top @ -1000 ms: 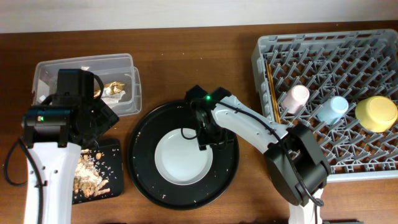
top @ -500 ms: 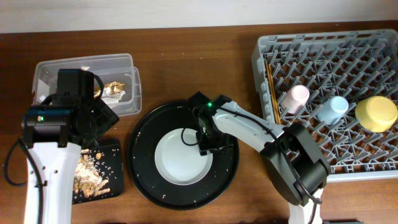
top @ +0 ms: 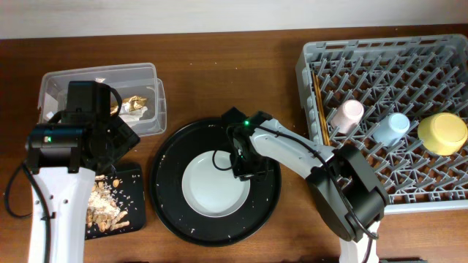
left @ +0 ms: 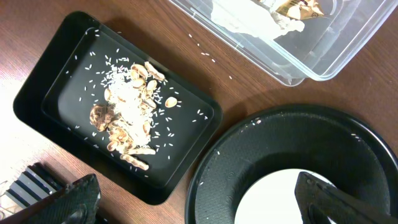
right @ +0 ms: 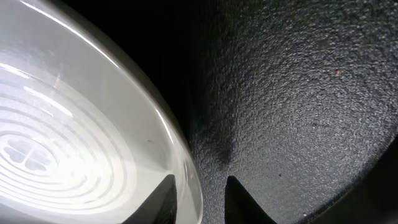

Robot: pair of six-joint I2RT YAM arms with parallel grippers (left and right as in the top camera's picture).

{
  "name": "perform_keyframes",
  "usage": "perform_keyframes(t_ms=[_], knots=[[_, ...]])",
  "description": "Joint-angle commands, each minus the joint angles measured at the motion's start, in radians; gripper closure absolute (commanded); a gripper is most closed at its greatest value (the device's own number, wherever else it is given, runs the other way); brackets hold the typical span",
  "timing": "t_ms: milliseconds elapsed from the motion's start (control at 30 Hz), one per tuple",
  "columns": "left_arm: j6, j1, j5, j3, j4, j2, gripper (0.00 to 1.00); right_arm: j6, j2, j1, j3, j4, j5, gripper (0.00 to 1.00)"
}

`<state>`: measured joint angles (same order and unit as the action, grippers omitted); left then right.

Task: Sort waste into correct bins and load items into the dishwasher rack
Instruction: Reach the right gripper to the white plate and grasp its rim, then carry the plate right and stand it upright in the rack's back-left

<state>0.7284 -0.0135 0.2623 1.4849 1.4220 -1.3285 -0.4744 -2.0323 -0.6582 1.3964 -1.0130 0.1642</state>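
Overhead: 2 cups [top: 349, 115] [top: 391, 128], 1 bowl [top: 442, 133], 1 plate [top: 208, 191], right pincer [right: 200, 200] ajar astride its rim

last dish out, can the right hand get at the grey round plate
Probably yes: the right hand sits at the rim of the grey round plate in the round black tray, nothing blocking.

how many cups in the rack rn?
2. The pink cup and the blue cup sit side by side mid-rack, left of the yellow bowl. No others are visible.
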Motion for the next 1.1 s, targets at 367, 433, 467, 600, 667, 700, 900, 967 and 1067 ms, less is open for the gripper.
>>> perform_keyframes(t_ms=[367, 433, 467, 600, 667, 700, 900, 967, 1067], knots=[[0.012, 0.005, 0.004, 0.016, 0.001, 0.003, 0.01, -0.043, 0.005, 0.009, -0.021, 0.014, 0.009, 0.96], [0.012, 0.005, 0.004, 0.016, 0.001, 0.003, 0.01, -0.043, 0.020, 0.025, -0.015, -0.003, 0.009, 0.96], [0.012, 0.005, 0.004, 0.016, 0.001, 0.003, 0.01, -0.042, 0.031, 0.038, -0.003, -0.018, 0.009, 0.96], [0.012, 0.005, 0.004, 0.016, 0.001, 0.003, 0.01, 0.022, 0.085, 0.113, 0.134, -0.158, 0.009, 0.96], [0.012, 0.005, 0.004, 0.016, 0.001, 0.003, 0.01, 0.051, 0.117, 0.163, 0.238, -0.252, -0.006, 0.96], [0.012, 0.005, 0.004, 0.016, 0.001, 0.003, 0.01, 0.051, 0.129, 0.183, 0.283, -0.290, -0.031, 0.96], [0.012, 0.005, 0.004, 0.016, 0.001, 0.003, 0.01, 0.051, 0.175, 0.359, 0.613, -0.495, -0.255, 0.96], [0.012, 0.005, 0.004, 0.016, 0.001, 0.003, 0.01, 0.051, 0.175, 0.410, 0.678, -0.524, -0.323, 0.96], [0.012, 0.005, 0.004, 0.016, 0.001, 0.003, 0.01, 0.018, 0.175, 0.488, 0.723, -0.525, -0.464, 0.96]])
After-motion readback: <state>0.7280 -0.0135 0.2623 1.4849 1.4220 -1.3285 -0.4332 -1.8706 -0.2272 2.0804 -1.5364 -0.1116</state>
